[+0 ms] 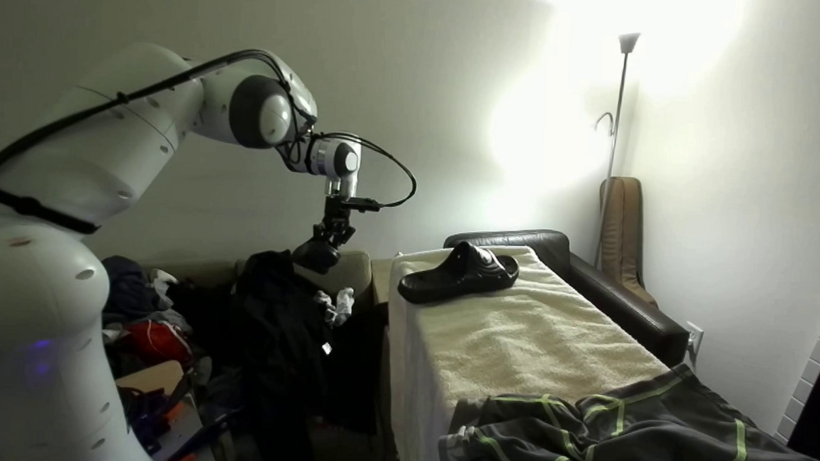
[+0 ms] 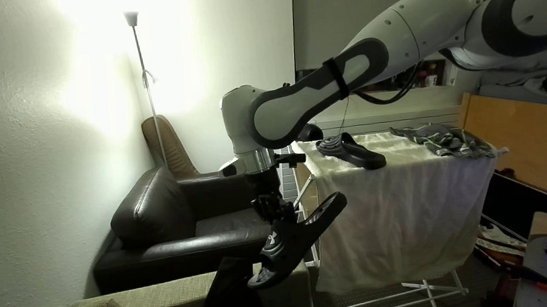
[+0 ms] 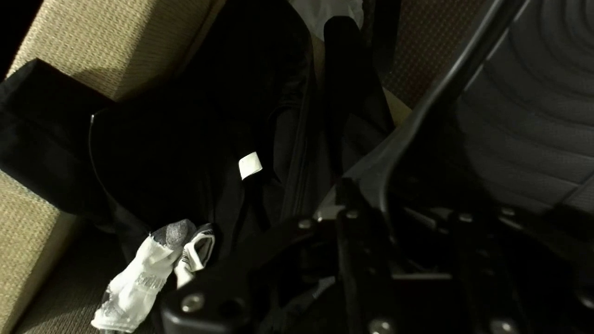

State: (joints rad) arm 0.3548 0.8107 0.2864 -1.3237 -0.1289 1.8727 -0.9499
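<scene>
1. Your support here's a wht drying rack (image 2: 428,293), w/ a cream towel (image 1: 529,337) over the top & hanging down the side.
2. On the towel you've a blk slide (image 1: 459,276), sole down, nr the edge.
3. Toward the opp. end you see a dk gry garment (image 1: 621,429), lime stripes, bunched up.
4. Nr the rack, your beige couch (image 3: 106,41) carries a blk garment (image 3: 185,153) w/ a wht tag (image 3: 250,165).
5. Wht/gry socks (image 3: 139,278) touch that garment, partly on couch fabric.

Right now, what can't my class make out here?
In an exterior view: where the hand meets the held sandal, black on black.
In the wrist view: much of that sandal, past the right edge.
In the wrist view: any lettering on the white tag, too small.
</scene>
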